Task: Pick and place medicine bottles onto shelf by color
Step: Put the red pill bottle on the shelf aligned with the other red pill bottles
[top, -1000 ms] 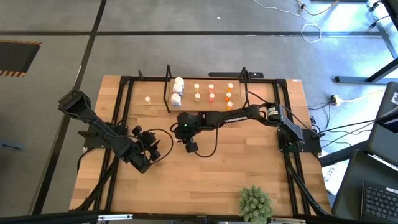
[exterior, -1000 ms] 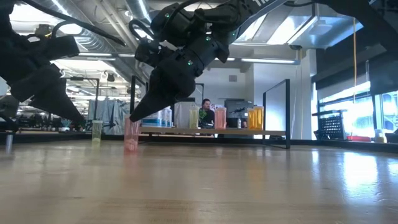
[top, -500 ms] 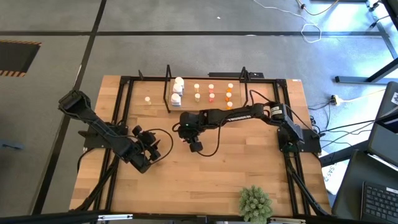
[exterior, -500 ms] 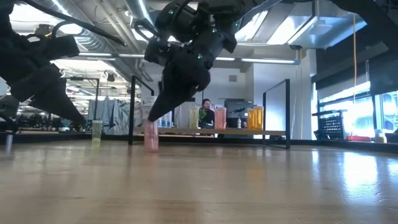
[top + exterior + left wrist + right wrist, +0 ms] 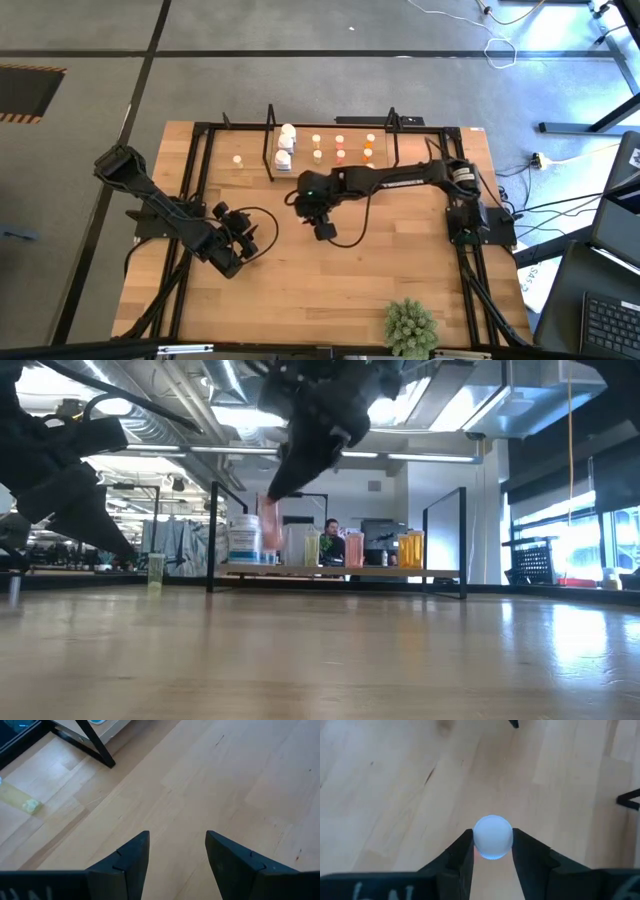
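Shelf [image 5: 274, 140] at the table's [image 5: 330, 290] far edge carries white, cream, pink and orange medicine bottles [image 5: 340, 147] in rows. Right gripper [image 5: 492, 851], clamped on a pink bottle [image 5: 492, 838], hangs above the table before the shelf; left gripper [image 5: 177, 851] waits, fingers apart

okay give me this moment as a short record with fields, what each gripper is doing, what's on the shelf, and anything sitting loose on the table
right gripper: shut on a pink bottle, lifted off the table near the shelf's front
left gripper: open, empty, waiting at the table's left side
shelf: white bottles at its left end, small cream, pink and orange bottles further right
loose bottle: stands alone on the table, left of the shelf
plant: near the table's front edge, right side
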Motion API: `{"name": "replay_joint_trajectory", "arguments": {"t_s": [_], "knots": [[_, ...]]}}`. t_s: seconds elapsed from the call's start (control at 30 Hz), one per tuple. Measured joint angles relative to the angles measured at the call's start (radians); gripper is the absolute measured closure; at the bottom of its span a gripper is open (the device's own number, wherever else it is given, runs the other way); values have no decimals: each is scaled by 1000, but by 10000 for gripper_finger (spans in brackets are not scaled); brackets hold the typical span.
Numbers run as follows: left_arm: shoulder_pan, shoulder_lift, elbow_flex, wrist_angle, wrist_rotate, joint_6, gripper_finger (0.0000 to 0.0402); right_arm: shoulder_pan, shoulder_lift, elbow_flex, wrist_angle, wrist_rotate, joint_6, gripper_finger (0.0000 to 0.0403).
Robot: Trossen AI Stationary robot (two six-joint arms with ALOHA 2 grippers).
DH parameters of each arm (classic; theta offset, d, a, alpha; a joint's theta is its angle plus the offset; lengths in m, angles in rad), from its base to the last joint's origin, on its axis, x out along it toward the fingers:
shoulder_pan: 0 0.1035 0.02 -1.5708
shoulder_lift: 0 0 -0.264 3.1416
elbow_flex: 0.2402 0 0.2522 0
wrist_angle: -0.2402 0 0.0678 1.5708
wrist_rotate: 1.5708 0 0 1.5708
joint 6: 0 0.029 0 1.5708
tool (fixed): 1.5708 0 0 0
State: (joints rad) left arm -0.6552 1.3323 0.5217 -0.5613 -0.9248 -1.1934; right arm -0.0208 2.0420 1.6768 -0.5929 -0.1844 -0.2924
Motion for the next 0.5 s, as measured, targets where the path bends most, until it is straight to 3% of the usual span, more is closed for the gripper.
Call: {"name": "replay_joint_trajectory", "arguments": {"t_s": [0.27, 0.5], "knots": [[0, 0, 0, -2, -1, 29, 214, 0, -100, 0, -91, 22, 63, 282], [0, 0, 0, -1, -9, 63, 214, 0, -236, 0, -217, 223, 139, 282]]}}
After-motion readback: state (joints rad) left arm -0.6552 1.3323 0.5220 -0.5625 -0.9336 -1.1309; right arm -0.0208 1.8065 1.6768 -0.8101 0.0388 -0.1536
